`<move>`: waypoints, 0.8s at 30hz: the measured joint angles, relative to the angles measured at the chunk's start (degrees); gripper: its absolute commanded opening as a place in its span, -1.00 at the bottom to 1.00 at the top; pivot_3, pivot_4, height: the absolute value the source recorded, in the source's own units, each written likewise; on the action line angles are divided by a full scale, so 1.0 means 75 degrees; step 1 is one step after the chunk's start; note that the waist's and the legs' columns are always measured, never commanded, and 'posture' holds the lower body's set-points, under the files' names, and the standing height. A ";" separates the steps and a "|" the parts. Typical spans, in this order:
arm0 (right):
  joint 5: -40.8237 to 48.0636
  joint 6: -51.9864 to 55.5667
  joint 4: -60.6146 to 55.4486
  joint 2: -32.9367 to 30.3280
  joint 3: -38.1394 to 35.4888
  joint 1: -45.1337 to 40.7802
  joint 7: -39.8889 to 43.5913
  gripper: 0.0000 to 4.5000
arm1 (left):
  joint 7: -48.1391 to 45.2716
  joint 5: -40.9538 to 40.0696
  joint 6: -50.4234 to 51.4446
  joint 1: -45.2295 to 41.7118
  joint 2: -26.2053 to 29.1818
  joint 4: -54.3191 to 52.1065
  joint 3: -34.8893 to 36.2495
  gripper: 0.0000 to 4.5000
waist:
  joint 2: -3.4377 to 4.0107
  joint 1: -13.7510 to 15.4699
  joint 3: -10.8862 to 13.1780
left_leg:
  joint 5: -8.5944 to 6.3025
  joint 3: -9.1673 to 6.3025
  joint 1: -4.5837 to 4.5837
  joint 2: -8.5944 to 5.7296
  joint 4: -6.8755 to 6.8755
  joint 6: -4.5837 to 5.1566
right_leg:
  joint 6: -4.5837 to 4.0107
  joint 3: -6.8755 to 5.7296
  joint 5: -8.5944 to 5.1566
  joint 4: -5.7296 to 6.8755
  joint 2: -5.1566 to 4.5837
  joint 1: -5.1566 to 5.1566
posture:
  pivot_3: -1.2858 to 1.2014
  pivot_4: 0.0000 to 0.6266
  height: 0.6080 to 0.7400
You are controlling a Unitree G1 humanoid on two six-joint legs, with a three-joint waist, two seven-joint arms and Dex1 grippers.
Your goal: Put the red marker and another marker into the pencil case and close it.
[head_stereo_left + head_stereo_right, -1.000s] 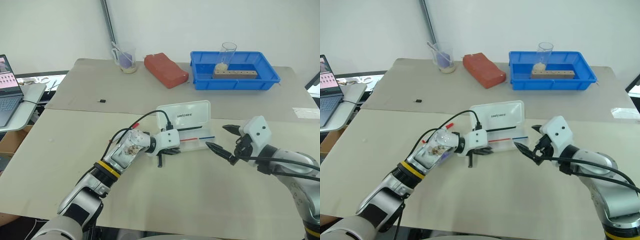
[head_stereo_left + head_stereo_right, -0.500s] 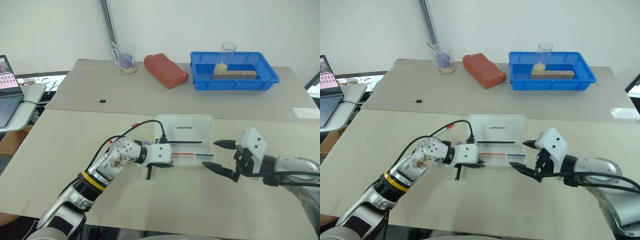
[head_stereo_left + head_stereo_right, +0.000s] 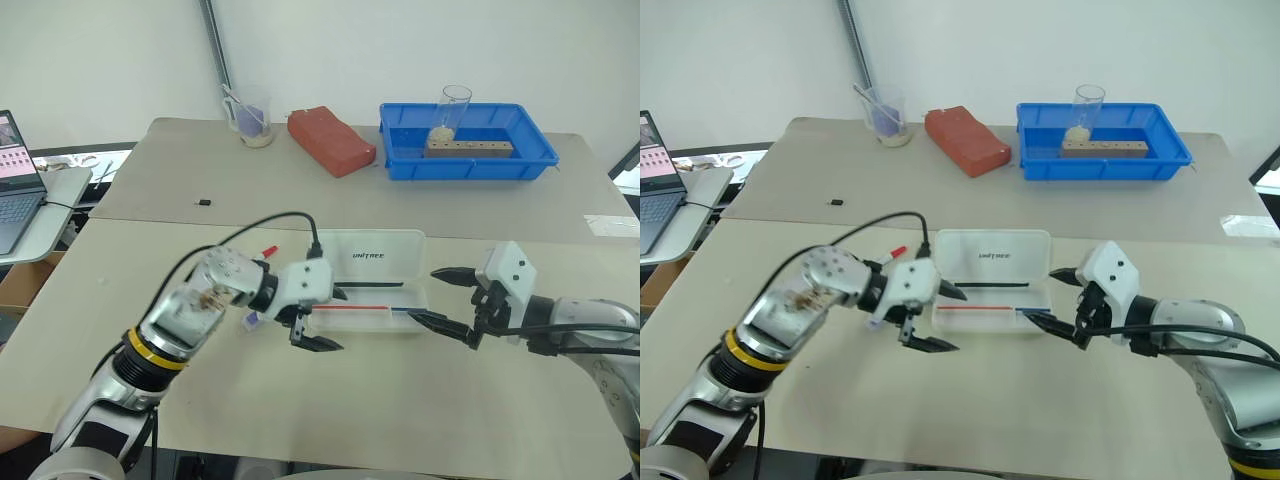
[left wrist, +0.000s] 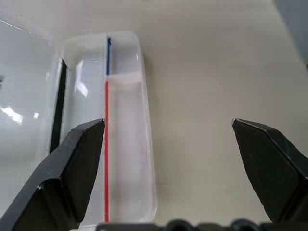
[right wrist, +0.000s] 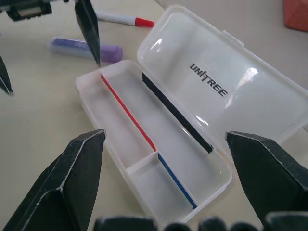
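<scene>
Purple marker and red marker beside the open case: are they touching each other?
Apart. The right wrist view shows bare table between the purple marker and the red marker, which lie roughly parallel beyond the end of the pencil case.

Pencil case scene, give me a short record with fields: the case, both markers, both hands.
pencil case: lid open, lying flat on the table
inside the case: thin red stick, thin blue stick, black strip
red marker: on the table, outside the case
purple marker: on the table beside the case
left hand: open, empty, at the case's end
right hand: open, empty, at the other end
</scene>
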 measured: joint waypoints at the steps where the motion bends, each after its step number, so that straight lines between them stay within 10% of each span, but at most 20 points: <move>1: 0.0090 0.0058 0.0003 0.0000 0.0001 -0.0133 0.0011 0.95 | 0.0024 -0.0256 0.0201 -0.0046 0.0006 0.0016 0.0259 0.99 | 0.0000 -0.0002 0.0000 | 0.0000 -0.0001 0.0000 0.0001 0.0002 0.0000 | 0.0000 0.0000 0.0000 0.0002 0.0001 -0.0001 | 0.03 -0.52 1.00; 9: 0.0830 0.0812 -0.0061 0.0528 0.0524 -0.2199 -0.0431 0.95 | 0.1764 -0.0198 -0.0238 -0.0446 0.0102 0.2352 0.2143 0.99 | 0.0002 -0.0066 -0.0001 | 0.0000 -0.0008 0.0009 0.0020 -0.0003 0.0001 | -0.0027 0.0007 0.0015 0.0010 0.0026 -0.0008 | 0.03 -0.52 1.00; 21: 0.0929 0.1406 0.0253 0.1632 0.1884 -0.4119 -0.1093 0.95 | 0.2000 0.0739 -0.2514 0.0414 0.0380 0.5986 0.2385 0.99 | -0.0004 0.0111 -0.0011 | -0.0001 0.0032 0.0005 0.0027 -0.0011 -0.0002 | -0.0045 -0.0020 0.0022 0.0014 -0.0017 -0.0049 | 0.03 -0.52 1.00; 24: 0.0883 0.1406 0.0367 0.1652 0.1906 -0.4118 -0.1151 0.95 | 0.2004 0.0834 -0.2905 0.0327 0.0274 0.6562 0.2366 0.51 | -0.0007 0.0116 -0.0015 | -0.0001 0.0035 0.0001 0.0029 -0.0012 -0.0001 | -0.0049 -0.0020 0.0024 0.0020 -0.0019 -0.0054 | 0.03 -0.52 1.00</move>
